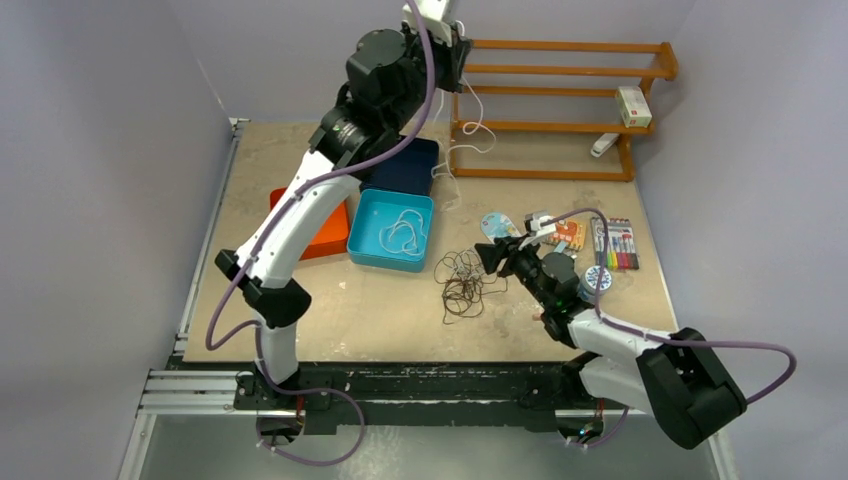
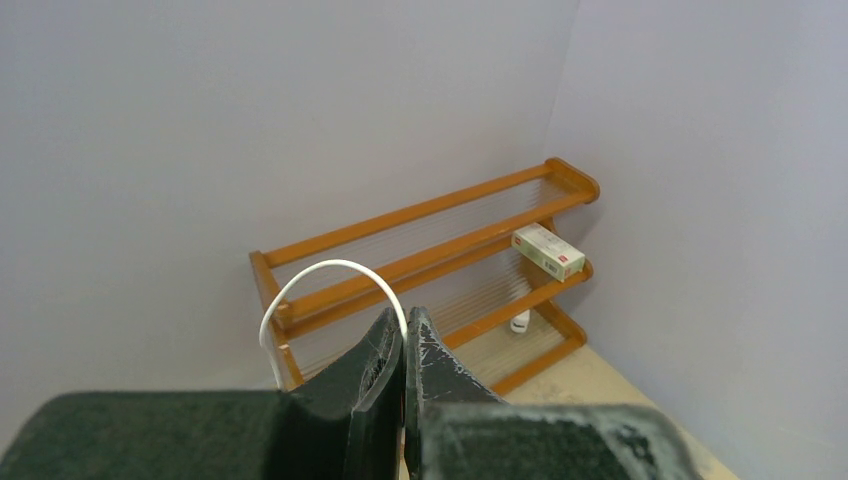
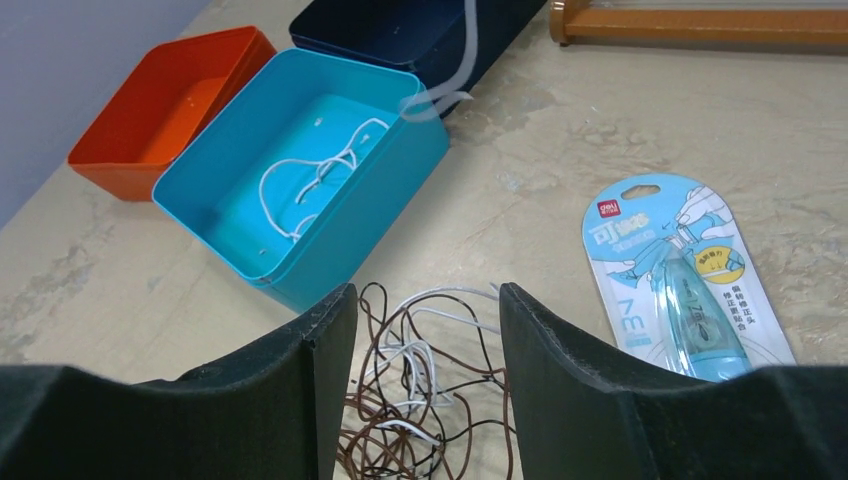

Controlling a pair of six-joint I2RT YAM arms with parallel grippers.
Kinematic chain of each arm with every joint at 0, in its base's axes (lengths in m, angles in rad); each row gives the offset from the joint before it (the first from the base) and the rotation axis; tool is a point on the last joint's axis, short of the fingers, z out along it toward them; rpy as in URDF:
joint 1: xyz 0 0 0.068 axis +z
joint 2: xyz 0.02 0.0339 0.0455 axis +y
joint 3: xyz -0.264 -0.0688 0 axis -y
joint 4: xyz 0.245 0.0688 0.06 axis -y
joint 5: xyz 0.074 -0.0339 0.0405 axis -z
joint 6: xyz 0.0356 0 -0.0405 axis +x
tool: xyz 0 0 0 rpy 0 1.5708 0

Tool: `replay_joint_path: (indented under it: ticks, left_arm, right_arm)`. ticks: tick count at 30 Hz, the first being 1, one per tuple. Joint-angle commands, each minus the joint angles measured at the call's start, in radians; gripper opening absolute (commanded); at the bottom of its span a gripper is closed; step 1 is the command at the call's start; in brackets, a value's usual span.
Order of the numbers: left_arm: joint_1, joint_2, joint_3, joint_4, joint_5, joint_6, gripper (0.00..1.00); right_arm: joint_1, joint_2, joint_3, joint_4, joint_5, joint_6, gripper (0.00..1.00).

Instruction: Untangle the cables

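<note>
Left gripper (image 2: 403,335) clenched on a white cable (image 2: 310,275), right gripper (image 3: 428,310) released.
The tangled cables (image 3: 420,400) lie mid-table (image 1: 350,310), nearer its front edge, just ahead of the right gripper's parted jaws.

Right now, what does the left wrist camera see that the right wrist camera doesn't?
Only the left wrist view: the left gripper shut on a white cable loop, plus a white carton on a shelf. Only the right wrist view: the right gripper open over the brown-and-white cable tangle, a turquoise box holding a second white cable, an orange box, a correction tape pack. Both: the wooden rack.
</note>
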Motion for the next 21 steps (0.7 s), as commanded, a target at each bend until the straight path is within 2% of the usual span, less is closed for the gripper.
replay_joint_path:
  ticks: [1, 6, 21]
  left_arm:
    - [0.002, -0.110, 0.014, 0.044, -0.061, 0.067, 0.00]
    - [0.003, -0.155, -0.025, 0.032, -0.104, 0.090, 0.00]
    - [0.003, -0.279, -0.274, 0.042, -0.236, 0.116, 0.00]
  right_arm:
    - [0.003, 0.013, 0.043, -0.005, 0.028, -0.030, 0.57]
    - [0.003, 0.035, 0.053, 0.012, 0.015, -0.028, 0.57]
    - [0.003, 0.086, 0.081, 0.029, -0.004, -0.038, 0.57]
